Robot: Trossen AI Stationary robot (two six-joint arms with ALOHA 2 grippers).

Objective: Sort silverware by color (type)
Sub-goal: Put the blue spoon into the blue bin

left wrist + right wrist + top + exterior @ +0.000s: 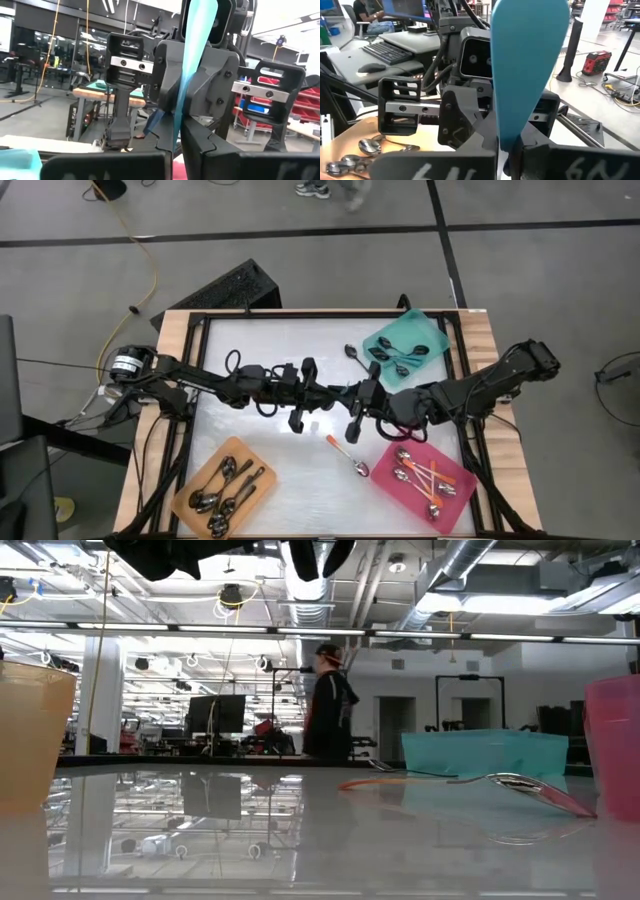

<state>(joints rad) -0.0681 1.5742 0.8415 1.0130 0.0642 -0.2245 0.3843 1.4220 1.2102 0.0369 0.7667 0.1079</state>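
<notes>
1. My left gripper (297, 423) hovers mid-surface, jaws clamped on a teal-handled spoon (192, 70).
2. My right gripper (352, 430) faces it, jaws pinched on the same teal handle: both grip together.
3. Risk: if either pulls early, the spoon twists or drops.
4. An orange-handled spoon (347, 455) lies loose below us; others fill the orange tray (195, 480), pink tray (385, 480) and teal tray (437, 335).

teal tray (418, 332), pink tray (452, 498), orange tray (190, 492), orange-handled spoon (347, 455), white table (270, 355), silver spoons (228, 483)
</notes>
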